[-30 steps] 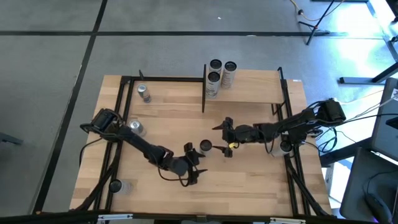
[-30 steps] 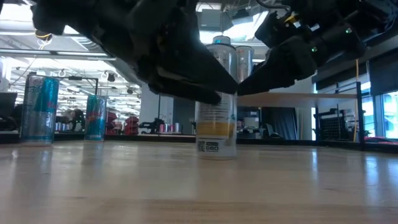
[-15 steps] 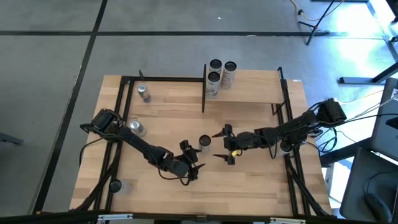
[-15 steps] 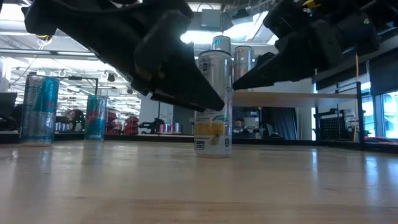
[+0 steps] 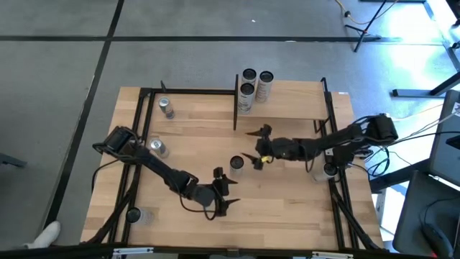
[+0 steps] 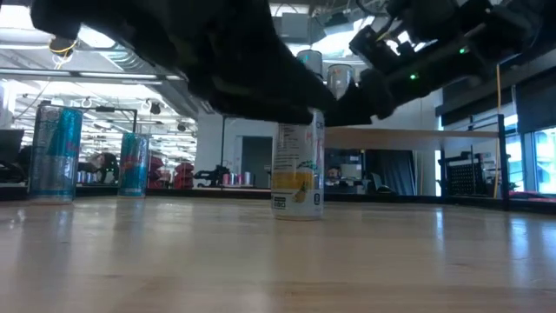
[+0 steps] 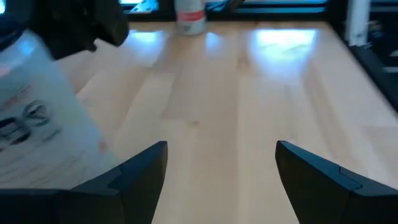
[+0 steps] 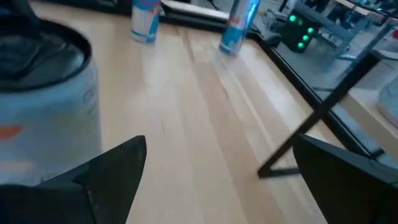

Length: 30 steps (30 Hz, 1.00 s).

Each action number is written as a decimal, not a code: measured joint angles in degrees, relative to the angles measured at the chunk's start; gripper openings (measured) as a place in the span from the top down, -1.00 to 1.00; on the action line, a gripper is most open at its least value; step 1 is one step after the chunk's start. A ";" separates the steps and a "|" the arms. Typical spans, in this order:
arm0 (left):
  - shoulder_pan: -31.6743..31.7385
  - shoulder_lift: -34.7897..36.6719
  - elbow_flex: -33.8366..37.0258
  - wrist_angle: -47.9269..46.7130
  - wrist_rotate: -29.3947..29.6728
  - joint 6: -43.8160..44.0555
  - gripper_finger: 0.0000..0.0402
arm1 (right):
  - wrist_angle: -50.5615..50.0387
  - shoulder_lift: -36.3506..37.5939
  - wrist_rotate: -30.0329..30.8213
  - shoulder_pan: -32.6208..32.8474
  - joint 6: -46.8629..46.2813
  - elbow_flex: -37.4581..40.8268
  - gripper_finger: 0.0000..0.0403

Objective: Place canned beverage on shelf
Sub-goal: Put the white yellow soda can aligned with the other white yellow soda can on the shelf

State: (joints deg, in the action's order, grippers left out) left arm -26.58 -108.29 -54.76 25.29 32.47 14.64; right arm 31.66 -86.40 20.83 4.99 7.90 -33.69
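Note:
A white canned beverage with a yellow label (image 5: pixel 237 164) stands upright on its base in the middle of the tabletop; it also shows in the low view (image 6: pixel 298 165). My left gripper (image 5: pixel 226 192) is open and empty, just on the near side of the can, which shows beside its fingers in the left wrist view (image 7: pixel 31 130). My right gripper (image 5: pixel 254 149) is open and empty, just to the can's right and a little farther back; its wrist view shows the can (image 8: pixel 46 99) beside one finger. The shelf (image 5: pixel 295 101) is at the far right and bears three cans (image 5: pixel 249 80).
Two blue cans (image 5: pixel 167 107) (image 5: pixel 157 147) stand on the table's left part. Another can (image 5: pixel 329 170) stands by the right frame post, and one (image 5: pixel 136 214) at the near left. Black posts (image 5: pixel 236 108) edge the shelf and the table.
My right gripper has swung away from the can toward the table's far edge and risen. My left gripper has barely moved. The can stays upright on the table.

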 joint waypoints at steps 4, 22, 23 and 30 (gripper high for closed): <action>1.30 -0.06 0.00 -1.40 2.80 1.41 -0.43 | 4.29 -2.21 -6.08 -0.95 -0.06 0.00 -0.96; -2.20 -0.05 0.00 -8.65 14.16 2.65 -0.43 | 2.07 -1.80 -6.85 5.15 -3.43 0.04 -0.96; -2.20 -0.03 0.00 -9.17 14.51 2.94 -0.43 | 2.07 -1.54 -6.85 5.55 -3.60 0.06 -0.96; -1.83 0.13 0.07 -9.66 15.93 3.25 -0.43 | 2.33 -1.22 -8.30 6.91 -3.85 0.02 -0.96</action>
State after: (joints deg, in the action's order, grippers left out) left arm -28.40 -108.16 -54.70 15.62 48.40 17.89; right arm 33.99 -87.62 12.53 11.91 4.05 -33.67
